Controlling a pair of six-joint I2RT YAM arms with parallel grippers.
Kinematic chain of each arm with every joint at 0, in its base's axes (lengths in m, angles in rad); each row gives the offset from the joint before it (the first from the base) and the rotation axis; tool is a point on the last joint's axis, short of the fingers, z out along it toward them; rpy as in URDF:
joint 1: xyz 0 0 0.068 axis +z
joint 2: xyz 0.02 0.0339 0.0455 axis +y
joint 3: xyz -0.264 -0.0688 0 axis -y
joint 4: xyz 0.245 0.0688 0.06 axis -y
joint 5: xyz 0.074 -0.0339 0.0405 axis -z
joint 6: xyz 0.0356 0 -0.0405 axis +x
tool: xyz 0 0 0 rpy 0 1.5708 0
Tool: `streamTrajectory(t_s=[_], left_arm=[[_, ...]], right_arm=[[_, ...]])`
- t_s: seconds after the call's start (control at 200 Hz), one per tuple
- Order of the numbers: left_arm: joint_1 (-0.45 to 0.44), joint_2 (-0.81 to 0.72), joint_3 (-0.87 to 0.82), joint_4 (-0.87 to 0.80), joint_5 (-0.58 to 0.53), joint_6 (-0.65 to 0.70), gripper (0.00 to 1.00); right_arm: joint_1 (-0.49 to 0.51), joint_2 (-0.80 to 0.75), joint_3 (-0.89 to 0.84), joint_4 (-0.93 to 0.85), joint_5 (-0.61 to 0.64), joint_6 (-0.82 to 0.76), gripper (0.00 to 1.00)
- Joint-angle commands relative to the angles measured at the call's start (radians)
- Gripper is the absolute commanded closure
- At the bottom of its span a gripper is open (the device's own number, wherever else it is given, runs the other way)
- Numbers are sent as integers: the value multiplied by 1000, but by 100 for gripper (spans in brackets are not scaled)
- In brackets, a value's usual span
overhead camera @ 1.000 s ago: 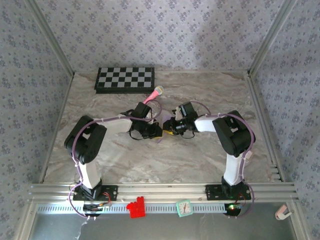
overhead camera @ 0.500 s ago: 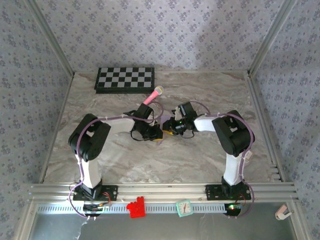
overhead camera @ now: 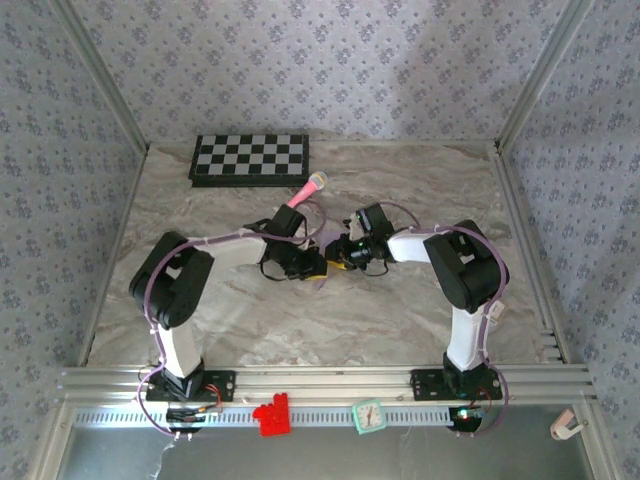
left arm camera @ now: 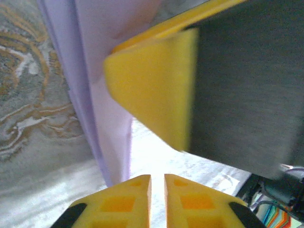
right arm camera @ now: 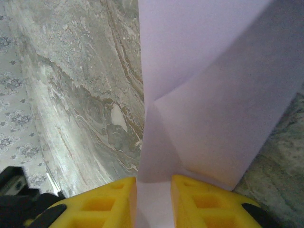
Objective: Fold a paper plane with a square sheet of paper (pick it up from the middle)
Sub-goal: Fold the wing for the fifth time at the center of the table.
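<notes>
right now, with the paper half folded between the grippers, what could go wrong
The right gripper's fingers stand apart at the folded paper, not pinching it, so it could slip if pulled. The left gripper sits right beside the paper, fingers barely apart and empty; closing here could catch a wrong layer and skew the crease.

From the right wrist, the sheet of paper runs off the top and right edges; the right gripper is cut off by the bottom edge just behind its yellow fingertips, which stand apart and do not pinch the paper; from the left wrist, a blurred yellow-and-grey shape is cut off at top and right; the left gripper is cropped likewise; from above, the arms hide most of the sheet and the lower end of the microphone.
</notes>
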Motion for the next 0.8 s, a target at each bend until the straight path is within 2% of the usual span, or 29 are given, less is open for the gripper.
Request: streamTrajectory(t_s=[0.0,0.11,0.52,0.795], left_arm=[[23,-80,-35,-17,-21,-29,80],[29,-87,-60,-17,-25,-50,73],[15,21,-37,-9,54,-73,73],[6,43,-22,-19,45,-59,83]], right_arm=[[7,6,-6,-22,19,-14,72],[6,-2,-17,-2,20,-5,72],[5,-14,-29,26,20,13,71],[2,-31,-47,65,5,33,70]])
